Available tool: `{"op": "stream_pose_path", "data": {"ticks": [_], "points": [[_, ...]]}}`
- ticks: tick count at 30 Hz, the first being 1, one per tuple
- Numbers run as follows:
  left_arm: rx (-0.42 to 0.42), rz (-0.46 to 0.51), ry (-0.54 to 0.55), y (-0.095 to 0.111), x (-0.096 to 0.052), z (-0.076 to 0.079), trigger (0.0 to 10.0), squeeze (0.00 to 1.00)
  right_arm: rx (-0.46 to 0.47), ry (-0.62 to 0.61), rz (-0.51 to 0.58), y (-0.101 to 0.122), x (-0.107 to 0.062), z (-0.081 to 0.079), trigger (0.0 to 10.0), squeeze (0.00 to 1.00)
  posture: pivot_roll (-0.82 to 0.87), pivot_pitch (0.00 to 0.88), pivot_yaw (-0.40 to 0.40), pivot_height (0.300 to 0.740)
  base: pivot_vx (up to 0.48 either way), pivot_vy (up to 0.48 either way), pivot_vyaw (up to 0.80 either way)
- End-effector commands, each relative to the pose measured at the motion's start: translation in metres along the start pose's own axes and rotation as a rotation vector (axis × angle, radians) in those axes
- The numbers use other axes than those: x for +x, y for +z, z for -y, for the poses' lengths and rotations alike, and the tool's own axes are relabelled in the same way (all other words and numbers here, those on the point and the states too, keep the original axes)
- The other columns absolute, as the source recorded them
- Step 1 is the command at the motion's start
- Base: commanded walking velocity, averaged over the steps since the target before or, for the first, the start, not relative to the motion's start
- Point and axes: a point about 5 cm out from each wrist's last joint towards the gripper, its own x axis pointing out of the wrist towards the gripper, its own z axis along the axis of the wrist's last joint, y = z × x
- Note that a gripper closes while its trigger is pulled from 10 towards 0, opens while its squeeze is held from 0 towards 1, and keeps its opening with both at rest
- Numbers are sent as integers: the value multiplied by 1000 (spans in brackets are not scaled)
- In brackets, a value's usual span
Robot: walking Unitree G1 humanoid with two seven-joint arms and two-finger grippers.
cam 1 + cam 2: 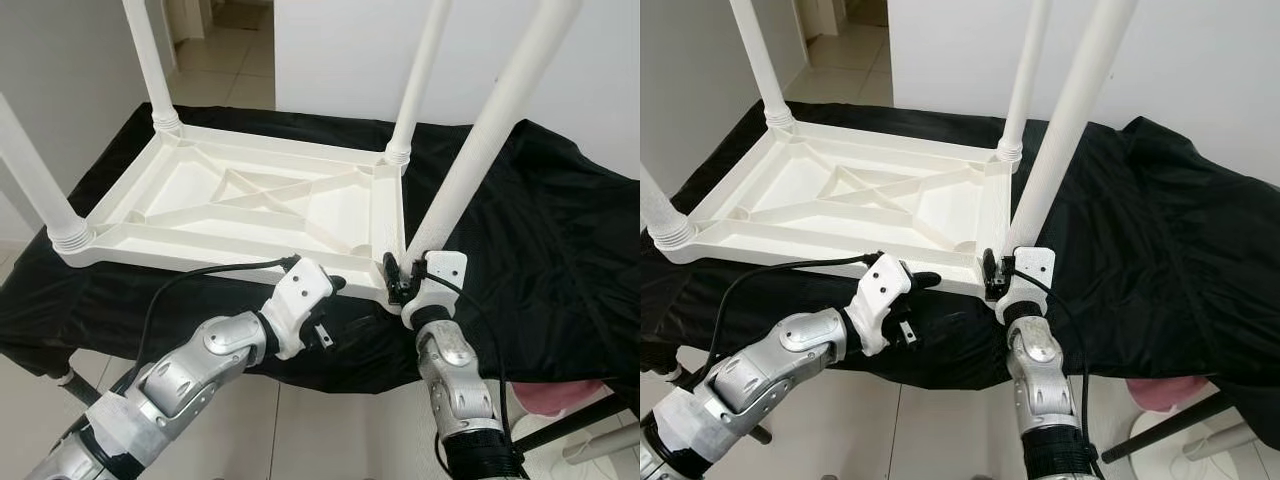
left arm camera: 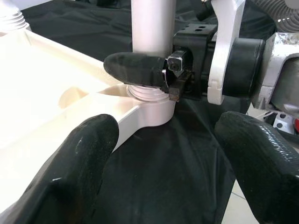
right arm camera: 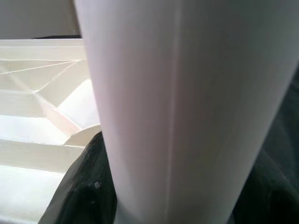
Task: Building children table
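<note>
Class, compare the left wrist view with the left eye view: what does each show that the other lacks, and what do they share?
Left wrist view alone: a close look at the threaded joint where the leg enters the corner socket, with the right hand closed around it. Left eye view alone: the whole upturned tabletop, three other legs, and the left hand hanging open near the table edge. Both: the near-right leg and the right hand gripping its base.

No legible text, labels or numbers anywhere.

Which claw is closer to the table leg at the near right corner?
Right. The right claw is clamped around the base of that leg; the left claw, open, sits beside it, in front of the tabletop's near edge.
</note>
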Motion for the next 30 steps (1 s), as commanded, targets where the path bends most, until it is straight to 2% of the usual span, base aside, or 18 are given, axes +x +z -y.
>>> {"op": "stream_pose_path", "data": {"ticks": [1, 10, 11, 17, 19, 21, 22, 23, 24, 27, 29, 30], "points": [[1, 1, -246, 2, -2, 15, 10000, 0, 16, -69, -17, -3, -5, -1, 10000, 0, -24, 0, -46, 740, 0, 0, 0], [0, -4, -252, 1, -3, 16, 10000, 0, 9, -35, 42, 9, -5, 1, 10000, 0, -27, 0, -43, 740, 0, 0, 0], [1, -4, -251, 1, -3, 16, 10000, 0, 5, -19, 54, 11, -4, 2, 10000, 1000, -27, 0, -44, 740, 0, 0, 0], [2, -3, -247, 1, -3, 16, 10000, 0, 6, 33, 97, 18, -6, 7, 10000, 1000, -27, 0, -47, 740, 0, 0, 0], [2, -4, -247, 0, -4, 17, 10000, 0, 42, 112, 108, 20, -9, 11, 10000, 1000, -24, 0, -48, 740, 0, 0, 0], [2, -4, -247, 0, -4, 17, 10000, 0, 42, 112, 108, 20, -9, 11, 10000, 1000, -24, 0, -48, 740, 0, 0, 0], [1, -4, -246, 1, -5, 16, 10000, 0, 48, 149, 119, 21, -9, 13, 10000, 1000, -23, 0, -48, 740, 0, 0, 0], [2, -4, -245, 1, -5, 15, 10000, 0, 49, 211, 123, 23, -10, 14, 10000, 0, -26, 0, -42, 740, 0, 0, 0], [2, -5, -243, 2, -6, 15, 10000, 0, 47, 260, 120, 24, -10, 15, 10000, 0, -26, 0, -42, 740, 0, 0, 0], [2, -5, -243, 2, -6, 15, 10000, 0, 47, 260, 120, 24, -10, 15, 10000, 0, -26, 0, -42, 740, 0, 0, 0], [5, -5, -242, 2, -6, 13, 10000, 0, -1, 364, 104, 24, -6, 23, 10000, 0, -35, 0, -32, 740, 0, 0, 0], [5, -5, -242, 2, -6, 13, 10000, 0, -1, 364, 104, 24, -6, 23, 10000, 0, -35, 0, -32, 740, 0, 0, 0]]}}
